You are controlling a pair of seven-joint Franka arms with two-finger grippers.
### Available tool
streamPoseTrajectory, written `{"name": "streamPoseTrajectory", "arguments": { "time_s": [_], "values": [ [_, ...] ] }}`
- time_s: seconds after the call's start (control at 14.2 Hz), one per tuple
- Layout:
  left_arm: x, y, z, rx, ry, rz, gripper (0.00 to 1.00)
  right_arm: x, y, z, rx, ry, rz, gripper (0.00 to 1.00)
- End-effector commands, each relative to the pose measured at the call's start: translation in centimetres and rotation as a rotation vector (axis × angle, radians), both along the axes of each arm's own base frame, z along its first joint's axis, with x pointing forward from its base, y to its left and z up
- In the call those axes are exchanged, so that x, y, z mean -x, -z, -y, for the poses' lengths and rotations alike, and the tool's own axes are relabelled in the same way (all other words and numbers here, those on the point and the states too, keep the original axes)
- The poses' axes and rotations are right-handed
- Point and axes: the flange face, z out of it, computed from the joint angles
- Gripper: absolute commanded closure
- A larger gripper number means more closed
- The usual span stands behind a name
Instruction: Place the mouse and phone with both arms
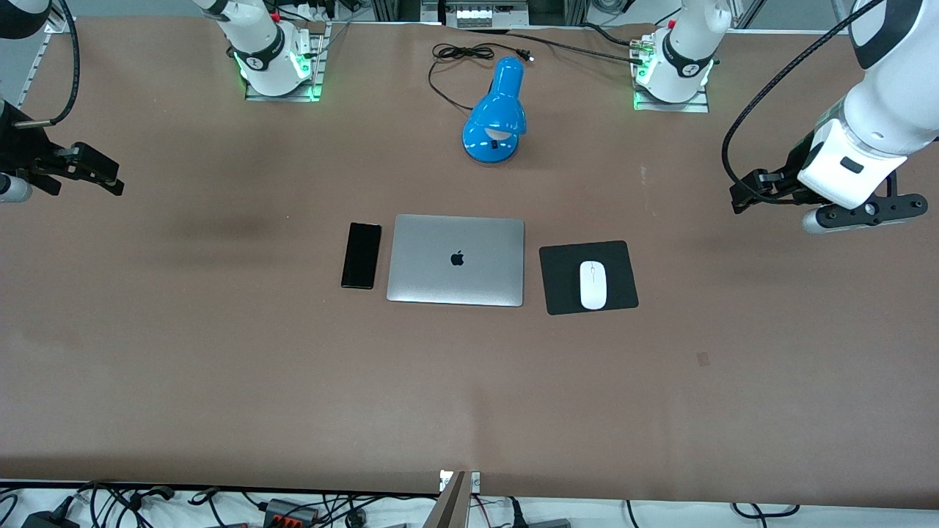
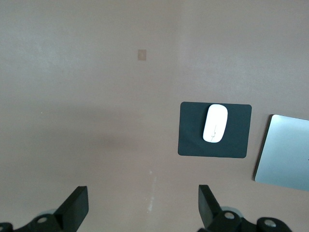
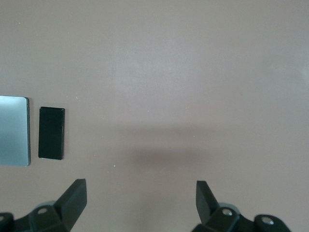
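Note:
The white mouse (image 1: 593, 284) lies on a black square pad (image 1: 563, 279) beside the closed silver laptop (image 1: 456, 259), toward the left arm's end. It also shows in the left wrist view (image 2: 215, 123). The black phone (image 1: 361, 255) lies flat beside the laptop, toward the right arm's end, and shows in the right wrist view (image 3: 51, 132). My left gripper (image 1: 748, 195) hangs open and empty over bare table at its end, well apart from the mouse. My right gripper (image 1: 95, 174) hangs open and empty over bare table at its end, well apart from the phone.
A blue desk lamp (image 1: 496, 111) with a black cord (image 1: 455, 53) lies on the table farther from the front camera than the laptop. Both arm bases (image 1: 275, 59) stand along the edge farthest from the front camera. Cables lie past the table's near edge.

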Motion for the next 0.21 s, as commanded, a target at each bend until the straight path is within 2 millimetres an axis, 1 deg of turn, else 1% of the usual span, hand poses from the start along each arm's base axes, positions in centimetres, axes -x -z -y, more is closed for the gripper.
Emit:
{"name": "streamPoseTrajectory", "arguments": {
  "time_s": [0.0, 0.14],
  "values": [
    [-0.14, -0.37, 0.02, 0.022, 0.014, -0.003, 0.0, 0.87, -0.5, 0.03, -0.008, -0.006, 0.0, 0.0],
    [-0.15, -0.37, -0.07, 0.022, 0.012, -0.003, 0.0, 0.87, -0.5, -0.05, -0.008, -0.008, 0.0, 0.0]
  ]
}}
